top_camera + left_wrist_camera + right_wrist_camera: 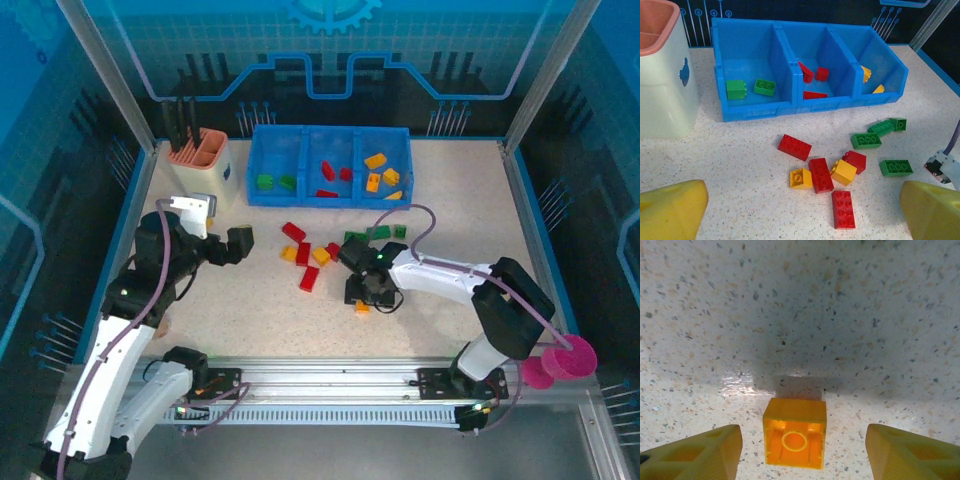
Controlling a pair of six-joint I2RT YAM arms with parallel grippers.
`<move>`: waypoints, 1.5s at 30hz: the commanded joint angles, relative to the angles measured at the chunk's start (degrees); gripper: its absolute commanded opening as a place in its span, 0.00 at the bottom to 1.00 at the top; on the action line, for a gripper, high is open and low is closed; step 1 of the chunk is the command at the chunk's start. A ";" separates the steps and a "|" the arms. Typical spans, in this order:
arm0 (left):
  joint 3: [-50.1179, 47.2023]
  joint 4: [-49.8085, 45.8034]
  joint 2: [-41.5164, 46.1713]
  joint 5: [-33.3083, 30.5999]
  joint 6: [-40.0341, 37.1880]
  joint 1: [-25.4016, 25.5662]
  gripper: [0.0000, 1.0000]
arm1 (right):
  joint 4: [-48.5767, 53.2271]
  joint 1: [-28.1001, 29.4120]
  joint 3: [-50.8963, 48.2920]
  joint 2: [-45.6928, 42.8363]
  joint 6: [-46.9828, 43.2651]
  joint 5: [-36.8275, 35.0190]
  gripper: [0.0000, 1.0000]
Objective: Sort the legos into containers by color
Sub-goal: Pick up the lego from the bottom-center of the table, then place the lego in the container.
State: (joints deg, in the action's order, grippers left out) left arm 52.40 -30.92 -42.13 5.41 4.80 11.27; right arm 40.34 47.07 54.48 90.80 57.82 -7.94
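Note:
The blue tray (pixel 256 168) (pixel 760 109) stands at the back with three compartments: green legos (pixel 764 87) in the left one, red (pixel 822 73) in the middle, orange-yellow (pixel 376 160) in the right. Loose red legos (pixel 309 278) (pixel 820 174), yellow ones (pixel 801 178) and green ones (pixel 356 238) (pixel 865 140) lie mid-table. My right gripper (pixel 372 292) (pixel 802 450) is open and straddles a yellow lego (pixel 795 439) that lies with its hollow underside toward the camera, a gap on each side. My left gripper (pixel 236 245) (pixel 804 202) is open to the left of the loose pile and holds nothing.
A beige holder (pixel 200 165) (pixel 662 85) with black tools stands left of the tray. A magenta cup (pixel 560 362) sits at the near right corner beside the right arm. Blue walls border the table.

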 commanded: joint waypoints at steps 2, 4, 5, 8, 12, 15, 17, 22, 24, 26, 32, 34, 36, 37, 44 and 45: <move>-0.81 1.12 0.57 -0.58 0.73 0.39 1.00 | -1.39 1.25 0.04 3.03 1.98 0.73 0.66; -0.81 1.03 0.56 -0.58 0.65 0.36 1.00 | -1.49 1.80 0.64 4.25 1.61 0.65 0.62; -0.78 1.01 0.52 -0.58 0.60 0.37 0.99 | -1.28 2.04 0.90 4.69 1.44 0.65 0.59; -0.89 1.12 0.31 -0.43 0.60 0.37 0.99 | 0.05 2.31 1.68 5.73 0.76 1.06 0.47; -0.76 1.03 -0.06 -0.66 0.41 0.36 0.99 | 2.82 1.86 2.30 5.21 -1.03 0.04 0.31; -0.80 0.94 -0.23 -0.99 0.25 0.33 0.99 | 6.40 -0.70 4.90 3.17 -5.58 -2.35 0.28; -0.81 0.95 -0.47 -0.88 0.21 0.33 0.99 | 8.20 -3.72 7.36 2.22 -9.57 -3.41 0.28; -0.38 0.78 -1.36 -1.19 -0.27 0.33 0.99 | 9.29 -12.93 18.34 2.85 -23.53 -10.52 0.27; 0.27 0.30 -1.30 -2.12 -0.42 0.33 0.99 | 6.76 -16.19 22.66 4.49 -28.81 -11.95 0.28; 0.77 0.22 -0.43 -4.17 -0.37 0.25 1.00 | 4.77 -19.61 27.37 7.54 -32.15 -13.01 0.28; 1.46 0.51 0.70 -8.12 -1.63 0.25 0.99 | -1.97 -26.15 41.59 20.03 -37.61 -10.83 0.27; 1.82 0.33 0.22 -8.55 -1.59 0.16 0.99 | -1.58 -27.28 48.32 25.75 -39.55 -10.61 0.27; 1.78 0.40 0.13 -8.31 -1.42 0.16 0.99 | -0.36 -28.35 54.86 30.95 -40.77 -9.85 0.27; 1.59 0.42 0.20 -8.30 -1.37 0.16 0.99 | 0.68 -28.97 58.49 33.69 -41.39 -9.79 0.27; 0.82 0.58 -0.65 -8.92 -1.00 0.07 0.99 | 6.13 -31.84 70.28 44.15 -41.97 -8.15 0.31; 0.77 0.81 -0.83 -9.22 -0.85 0.07 0.99 | 6.41 -31.80 70.04 44.36 -41.62 -8.05 0.31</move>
State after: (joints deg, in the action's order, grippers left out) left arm 52.40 -30.96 -42.63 -2.31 4.32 11.35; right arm 42.87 16.01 122.50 133.64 17.02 -17.12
